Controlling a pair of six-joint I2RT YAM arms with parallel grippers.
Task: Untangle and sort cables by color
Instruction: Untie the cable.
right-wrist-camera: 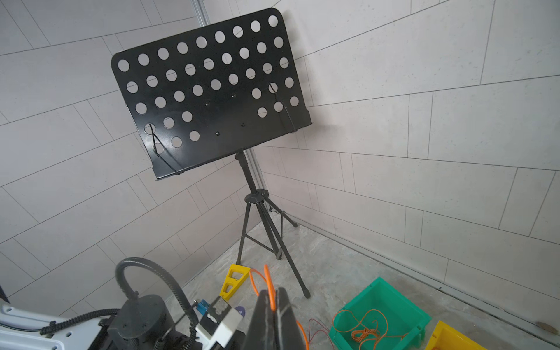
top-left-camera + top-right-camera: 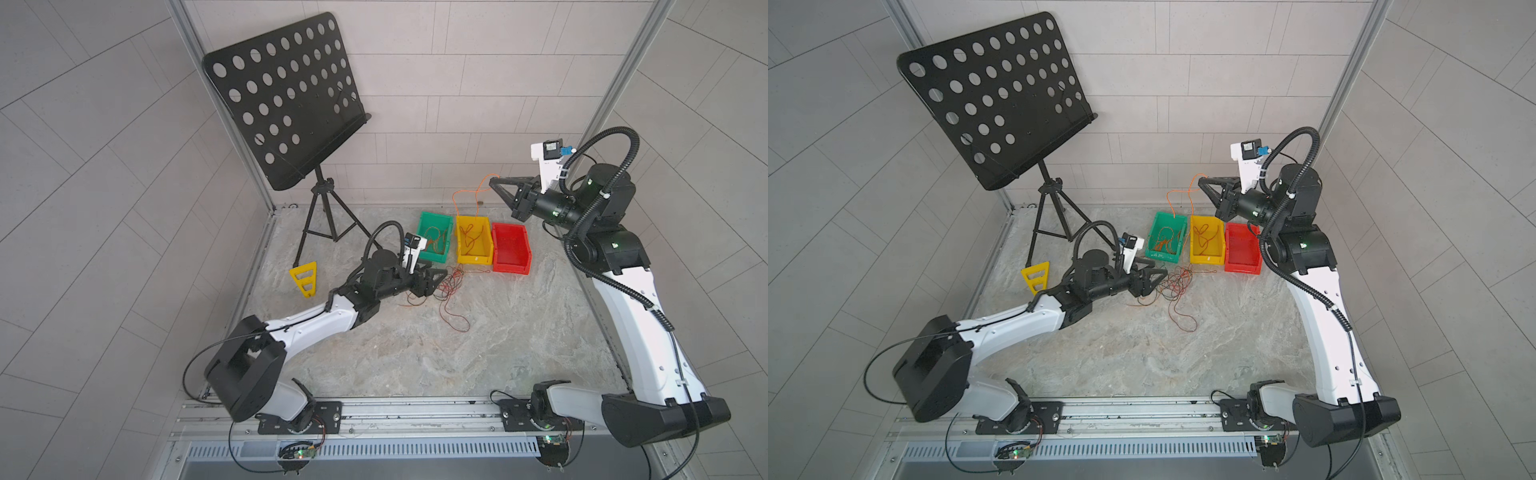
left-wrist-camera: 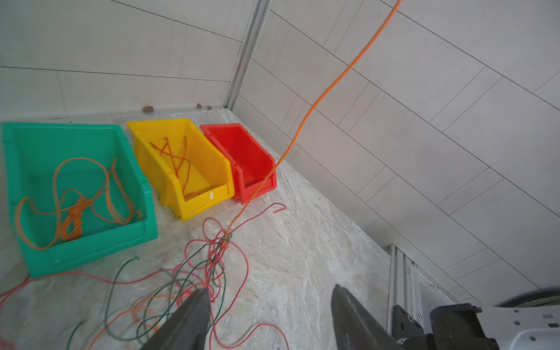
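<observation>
Low over the mottled stone-look tabletop [image 3: 303, 242], the left gripper [image 3: 271, 289] stands jaws apart at the limp knot of hair-thin red, orange and dark cables [image 3: 219, 245]; it should pin that knot before any pull. Beyond the glossy green plastic bin [image 3: 60, 125] holding orange loops, the right gripper [image 2: 495, 181] is clamped on one smooth orange cable [image 3: 333, 81] running up from the knot, best lifted slowly.

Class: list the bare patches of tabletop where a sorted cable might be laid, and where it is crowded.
Free: the wide stretch of table between the cable tangle and the front rail; the strip between the red bin and the right arm. Crowded: in front of the green bin and yellow bin, where the tangle reaches the left gripper.
</observation>
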